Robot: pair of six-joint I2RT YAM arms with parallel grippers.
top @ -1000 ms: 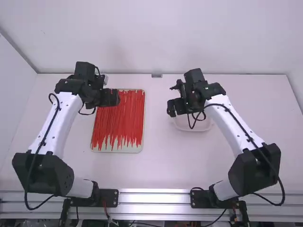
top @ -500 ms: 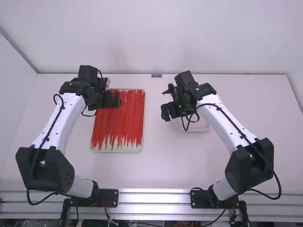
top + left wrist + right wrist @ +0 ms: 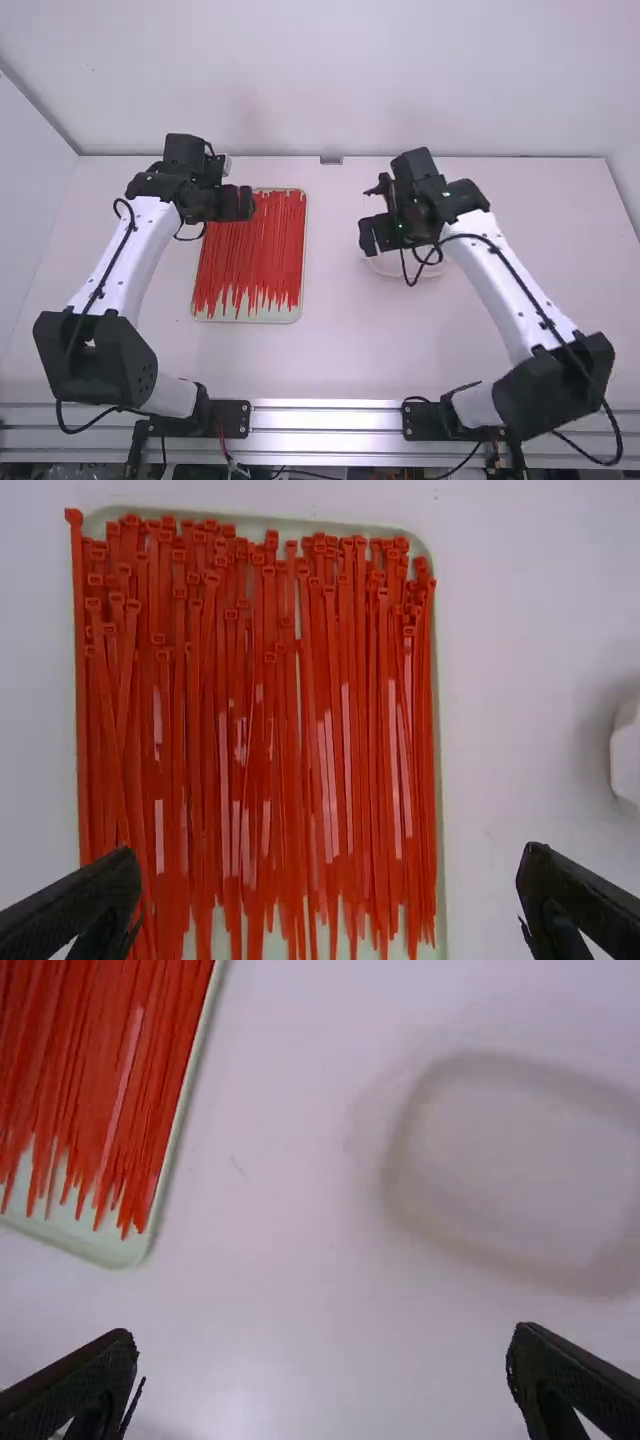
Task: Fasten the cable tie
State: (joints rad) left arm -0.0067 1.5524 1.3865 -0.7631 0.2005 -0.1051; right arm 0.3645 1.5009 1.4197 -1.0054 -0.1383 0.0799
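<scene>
Directly below the left gripper [image 3: 236, 205] lies the heap of red ties [image 3: 254, 255], packed side by side in a tray [image 3: 250, 318]. Its fingers are spread wide and hold nothing. The ties' long axis runs straight away from that hand, crosswise to the line between its fingers, so closing would pinch across the strands rather than along them. The right gripper [image 3: 372, 232], likewise spread and empty, hangs off to the side over a clear tub [image 3: 405, 268], with the tray's near corner [image 3: 100, 1245] beyond one finger; the left arm is plainly the nearer.

The left wrist view shows what the high view blurs: square heads bunched at the end of the ties [image 3: 250, 730] far from the left gripper [image 3: 330, 910], tails towards it. The strands overlap thickly, but a single one at the left edge stands apart, its head jutting past the rest. The right wrist view adds that the tub [image 3: 510, 1170] ahead of the right gripper [image 3: 320, 1380] seems bare.
</scene>
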